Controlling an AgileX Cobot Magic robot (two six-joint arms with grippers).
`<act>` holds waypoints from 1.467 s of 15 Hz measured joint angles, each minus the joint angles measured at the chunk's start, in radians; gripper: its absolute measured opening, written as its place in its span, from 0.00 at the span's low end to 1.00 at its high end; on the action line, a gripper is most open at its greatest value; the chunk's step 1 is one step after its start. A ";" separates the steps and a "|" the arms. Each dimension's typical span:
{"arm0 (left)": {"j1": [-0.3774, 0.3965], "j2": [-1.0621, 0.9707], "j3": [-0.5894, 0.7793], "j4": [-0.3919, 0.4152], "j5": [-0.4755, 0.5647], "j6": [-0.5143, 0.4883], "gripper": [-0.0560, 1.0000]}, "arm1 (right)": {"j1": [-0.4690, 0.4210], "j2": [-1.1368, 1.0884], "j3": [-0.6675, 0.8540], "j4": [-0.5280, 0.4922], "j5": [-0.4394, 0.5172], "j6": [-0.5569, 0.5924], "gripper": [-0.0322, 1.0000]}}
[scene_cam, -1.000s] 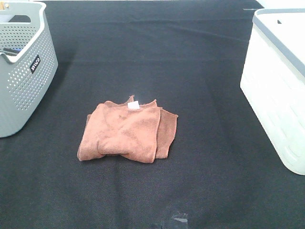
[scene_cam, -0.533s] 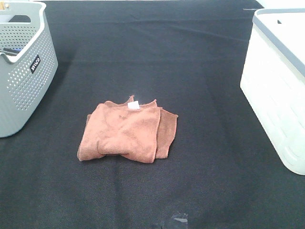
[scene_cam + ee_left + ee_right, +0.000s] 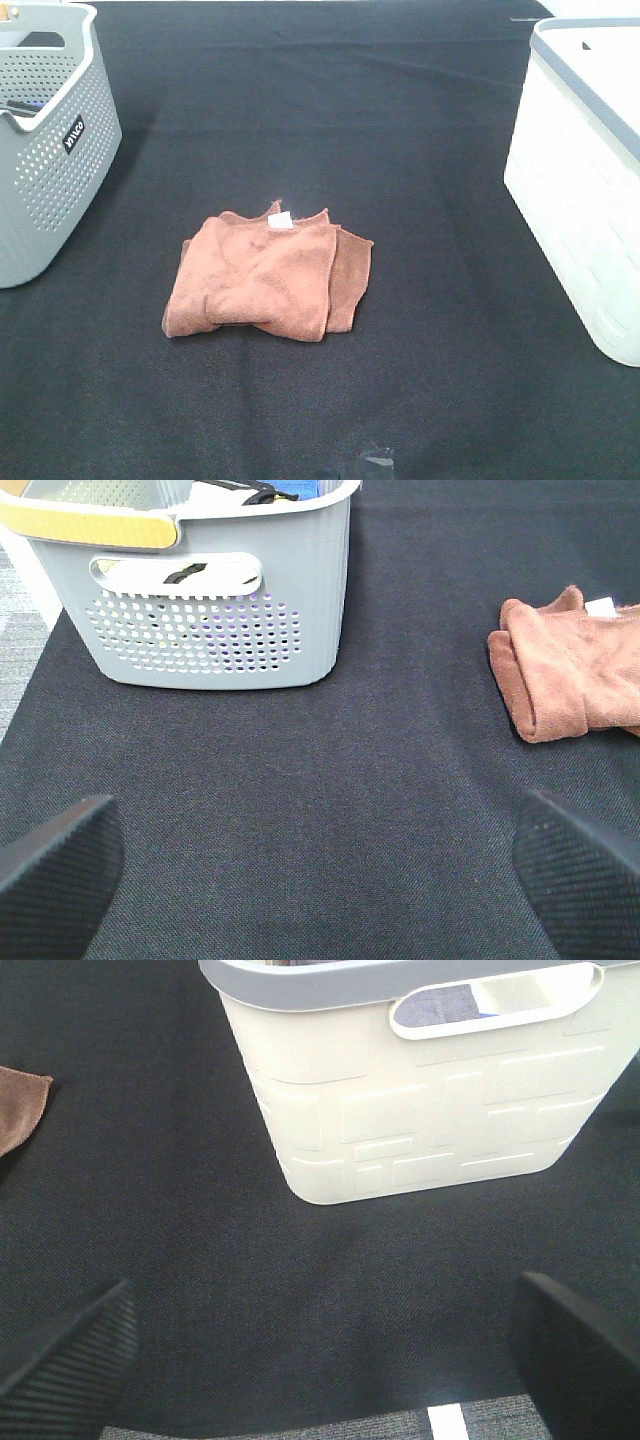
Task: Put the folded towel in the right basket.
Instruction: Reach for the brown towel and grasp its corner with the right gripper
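Note:
A folded rust-brown towel [image 3: 268,276] with a small white label lies on the black cloth in the middle of the table; it also shows in the left wrist view [image 3: 572,670] and its corner in the right wrist view [image 3: 20,1105]. The right basket [image 3: 590,180] is white with a grey rim, at the right edge; the right wrist view shows it [image 3: 420,1090] close ahead. My left gripper [image 3: 320,880] is open and empty over bare cloth. My right gripper [image 3: 320,1360] is open and empty in front of the white basket. Neither gripper shows in the high view.
A grey perforated basket [image 3: 45,140] stands at the far left, with items inside; the left wrist view shows it [image 3: 200,590] with a yellow handle. The black cloth [image 3: 400,120] covers the table. A small piece of tape [image 3: 375,458] lies near the front edge.

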 joint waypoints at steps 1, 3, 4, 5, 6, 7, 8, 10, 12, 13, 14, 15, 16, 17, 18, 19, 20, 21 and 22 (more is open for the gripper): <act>0.000 0.000 0.000 0.000 0.000 0.000 0.99 | 0.000 0.000 0.000 0.000 0.000 0.000 0.97; 0.000 0.000 0.000 0.000 0.000 0.000 0.99 | 0.000 0.000 0.000 0.000 0.000 0.000 0.97; 0.000 0.000 0.000 0.000 0.000 0.000 0.99 | 0.000 0.000 0.000 0.000 0.000 0.000 0.97; 0.000 0.000 0.000 0.000 0.000 0.000 0.99 | 0.000 0.000 0.000 0.000 0.000 0.000 0.97; 0.000 0.000 0.000 0.000 0.000 0.000 0.99 | 0.000 0.000 0.000 0.000 0.000 0.000 0.97; 0.000 0.000 0.000 0.000 0.000 0.000 0.99 | 0.000 0.000 0.000 0.000 0.000 0.000 0.97; 0.000 0.000 0.000 0.000 0.000 0.000 0.99 | 0.000 0.000 0.000 0.000 0.000 0.000 0.97; 0.000 0.000 0.000 0.000 0.000 0.000 0.99 | 0.000 0.000 0.000 0.000 0.000 0.000 0.97; 0.000 0.000 0.000 0.000 0.000 0.000 0.99 | 0.000 0.000 0.000 0.000 0.000 0.000 0.97; 0.000 0.000 0.000 0.000 0.000 0.000 0.99 | 0.000 0.000 0.000 0.000 0.000 0.000 0.97; 0.000 0.000 0.000 0.000 0.000 0.000 0.99 | 0.000 0.000 0.000 0.000 0.000 0.000 0.97; 0.000 0.000 0.000 0.000 0.000 0.000 0.99 | 0.000 0.000 0.000 0.000 0.000 0.000 0.97; 0.000 0.000 0.000 0.000 0.000 0.000 0.99 | 0.000 0.000 0.000 0.000 0.000 0.000 0.97; 0.000 0.000 0.000 0.000 0.000 0.000 0.99 | 0.000 0.000 0.000 0.000 0.000 0.000 0.97; 0.000 0.000 0.000 0.000 0.000 0.000 0.99 | 0.000 0.000 0.000 0.000 0.000 0.000 0.97; 0.000 0.000 0.000 0.000 0.000 0.000 0.99 | 0.000 0.000 0.000 0.000 0.000 0.000 0.97; 0.000 0.000 0.000 0.000 0.000 0.000 0.99 | 0.000 0.000 0.000 0.000 0.000 0.000 0.97; 0.000 0.000 0.000 0.000 0.000 0.000 0.99 | 0.000 0.000 0.000 0.000 0.000 0.000 0.97; 0.000 0.000 0.000 0.000 0.000 0.000 0.99 | 0.000 0.000 0.000 0.000 0.000 0.000 0.97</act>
